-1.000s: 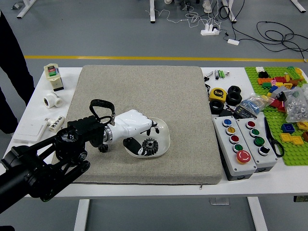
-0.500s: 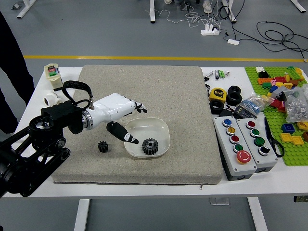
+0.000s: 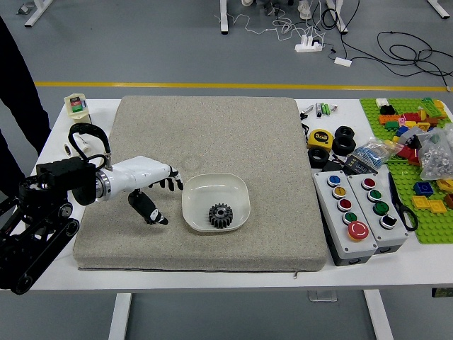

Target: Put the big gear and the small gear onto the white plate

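Head view: black, toothed big gear [image 3: 220,216] on the white plate [image 3: 212,188].

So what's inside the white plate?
One black gear sits in the white plate, toward its near side; the rest of its inside shows bare. The spot directly beneath the gear is covered and cannot be seen.

Bright, fairly even light covers the table [image 3: 283,281], perhaps from overhead, though the view makes that hard to confirm. Small pale glints edge the black left arm [image 3: 44,212], and a soft sheen lies on the white plate [image 3: 233,190]. Glare breaks up the clear plastic bag [image 3: 437,152]. Larger outlines look sharp; tiny details turn soft and grainy
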Motion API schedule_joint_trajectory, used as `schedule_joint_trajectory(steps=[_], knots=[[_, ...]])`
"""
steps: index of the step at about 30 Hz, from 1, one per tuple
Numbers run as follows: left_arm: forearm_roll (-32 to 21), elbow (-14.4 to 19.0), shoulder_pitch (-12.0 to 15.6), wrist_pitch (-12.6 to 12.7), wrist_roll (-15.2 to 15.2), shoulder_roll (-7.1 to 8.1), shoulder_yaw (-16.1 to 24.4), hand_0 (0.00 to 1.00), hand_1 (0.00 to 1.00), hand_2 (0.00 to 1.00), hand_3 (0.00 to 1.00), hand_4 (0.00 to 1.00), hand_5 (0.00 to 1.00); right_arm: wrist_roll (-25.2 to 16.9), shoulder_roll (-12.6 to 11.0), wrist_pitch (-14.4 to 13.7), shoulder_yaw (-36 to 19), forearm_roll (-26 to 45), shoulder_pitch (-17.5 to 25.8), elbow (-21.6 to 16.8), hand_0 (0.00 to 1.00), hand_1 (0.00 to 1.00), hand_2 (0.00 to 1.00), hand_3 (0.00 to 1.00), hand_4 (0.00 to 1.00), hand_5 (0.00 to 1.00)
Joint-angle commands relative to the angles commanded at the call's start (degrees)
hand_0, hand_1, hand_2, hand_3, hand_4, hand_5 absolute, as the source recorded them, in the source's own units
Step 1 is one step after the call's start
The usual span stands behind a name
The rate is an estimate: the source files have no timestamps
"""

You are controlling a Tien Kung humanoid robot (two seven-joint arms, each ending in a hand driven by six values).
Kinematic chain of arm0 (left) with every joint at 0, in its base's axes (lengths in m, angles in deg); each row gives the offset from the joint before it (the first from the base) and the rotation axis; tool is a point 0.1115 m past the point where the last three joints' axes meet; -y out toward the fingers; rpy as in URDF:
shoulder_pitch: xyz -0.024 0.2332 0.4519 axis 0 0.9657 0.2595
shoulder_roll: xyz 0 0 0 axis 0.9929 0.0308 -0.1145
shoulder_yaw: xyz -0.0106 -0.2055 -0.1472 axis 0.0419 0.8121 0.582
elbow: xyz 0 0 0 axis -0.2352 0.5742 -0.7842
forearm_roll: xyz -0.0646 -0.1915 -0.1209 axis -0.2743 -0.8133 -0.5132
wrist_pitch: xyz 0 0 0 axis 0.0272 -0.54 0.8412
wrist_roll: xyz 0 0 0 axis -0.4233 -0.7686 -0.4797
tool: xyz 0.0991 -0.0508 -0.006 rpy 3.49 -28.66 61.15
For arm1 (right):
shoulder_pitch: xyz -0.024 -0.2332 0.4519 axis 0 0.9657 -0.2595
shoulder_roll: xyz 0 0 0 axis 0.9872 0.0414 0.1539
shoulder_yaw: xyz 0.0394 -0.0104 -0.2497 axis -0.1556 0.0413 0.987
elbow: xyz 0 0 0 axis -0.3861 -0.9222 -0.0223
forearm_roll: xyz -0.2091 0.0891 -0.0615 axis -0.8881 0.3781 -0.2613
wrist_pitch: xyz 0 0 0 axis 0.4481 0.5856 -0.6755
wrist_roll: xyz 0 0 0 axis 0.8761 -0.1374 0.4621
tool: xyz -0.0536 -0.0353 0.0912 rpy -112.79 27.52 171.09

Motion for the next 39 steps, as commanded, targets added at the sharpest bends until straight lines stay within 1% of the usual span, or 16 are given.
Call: schedule_joint_trajectory(steps=[2,3,8,9,12,14,15,17,19,20,25,26,29,32,33,39], knots=[[0.0,0.0,0.1,-0.1,0.0,-0.02,0.0,0.452,0.605,0.614,0.667,0.925,0.154,0.0,0.0,0.0,0.0,0.0,0.0,0.0,0.675,0.685,0.762,0.580,0.781,0.619],[0.0,0.0,0.1,-0.1,0.0,-0.02,0.0,0.419,0.501,0.530,0.611,0.725,0.032,0.0,0.0,0.0,0.0,0.0,0.0,0.0,0.675,0.685,0.761,0.580,0.781,0.620],[0.0,-1.4,0.8,0.2,-0.1,-0.25,-0.1,0.419,0.501,0.530,0.611,0.725,0.032,0.0,0.0,0.0,0.0,0.0,0.0,0.0,0.675,0.685,0.761,0.580,0.781,0.620],[0.0,-1.6,0.9,-0.1,-0.2,-0.23,0.0,0.378,0.455,0.498,0.567,0.494,0.002,0.0,0.0,0.0,0.0,0.0,0.0,0.0,0.675,0.685,0.761,0.580,0.781,0.618],[0.0,-2.0,1.0,-1.3,-0.4,-0.19,0.3,0.378,0.455,0.498,0.567,0.494,0.002,0.0,0.0,0.0,0.0,0.1,0.0,0.0,0.675,0.685,0.761,0.580,0.781,0.618],[0.0,-2.3,1.2,-1.6,-0.4,-0.16,0.4,0.378,0.455,0.498,0.567,0.494,0.002,0.0,0.0,0.0,0.0,0.1,0.0,0.0,0.675,0.685,0.761,0.580,0.781,0.618],[0.0,-2.4,1.2,-1.7,-0.4,-0.16,0.4,0.368,0.443,0.481,0.544,0.353,0.002,0.0,0.0,0.0,0.0,0.1,0.0,0.0,0.675,0.685,0.761,0.580,0.780,0.618],[0.0,-2.6,1.3,-1.9,-0.5,-0.16,0.5,0.368,0.443,0.481,0.544,0.353,0.002,0.0,0.0,0.0,0.0,0.0,0.0,0.0,0.675,0.685,0.761,0.580,0.780,0.618],[0.0,-2.6,1.5,-2.7,-0.5,-0.05,0.5,0.368,0.443,0.481,0.544,0.353,0.002,0.0,0.0,0.0,0.0,0.0,-0.1,0.0,0.675,0.685,0.761,0.580,0.780,0.618],[0.0,-2.6,1.6,-3.0,-0.6,-0.01,0.6,0.299,0.378,0.423,0.506,0.190,0.002,0.0,0.0,0.0,-0.1,-0.1,-0.1,0.0,0.675,0.685,0.761,0.579,0.780,0.617],[0.0,-2.4,1.8,-3.8,-0.7,0.14,0.7,0.299,0.378,0.423,0.506,0.190,0.002,0.0,0.0,0.0,0.0,0.1,0.0,0.0,0.675,0.685,0.761,0.579,0.780,0.617],[0.0,-2.4,1.8,-3.9,-0.7,0.14,0.7,0.293,0.339,0.386,0.485,0.199,0.002,0.0,0.0,0.0,0.0,0.1,0.0,0.0,0.675,0.684,0.761,0.579,0.779,0.616],[0.0,-2.2,1.7,-3.9,-0.7,0.10,0.7,0.293,0.339,0.386,0.485,0.199,0.002,0.1,0.0,0.0,0.1,0.1,0.0,0.0,0.675,0.684,0.761,0.579,0.779,0.616],[0.0,-2.1,1.7,-3.7,-0.6,0.03,0.7,0.293,0.339,0.386,0.485,0.199,0.002,0.1,0.1,-0.1,0.1,0.2,0.0,0.0,0.675,0.684,0.761,0.579,0.779,0.616],[0.0,-2.1,1.7,-3.6,-0.6,0.01,0.7,0.280,0.315,0.368,0.479,0.204,0.002,0.1,0.1,-0.1,0.1,0.2,0.0,0.0,0.675,0.684,0.761,0.578,0.779,0.616],[0.0,-2.2,1.4,-2.7,-0.6,-0.02,0.8,0.282,0.314,0.366,0.472,0.191,0.002,0.1,0.1,-0.1,0.3,0.4,0.2,0.0,0.675,0.684,0.761,0.578,0.778,0.615]])
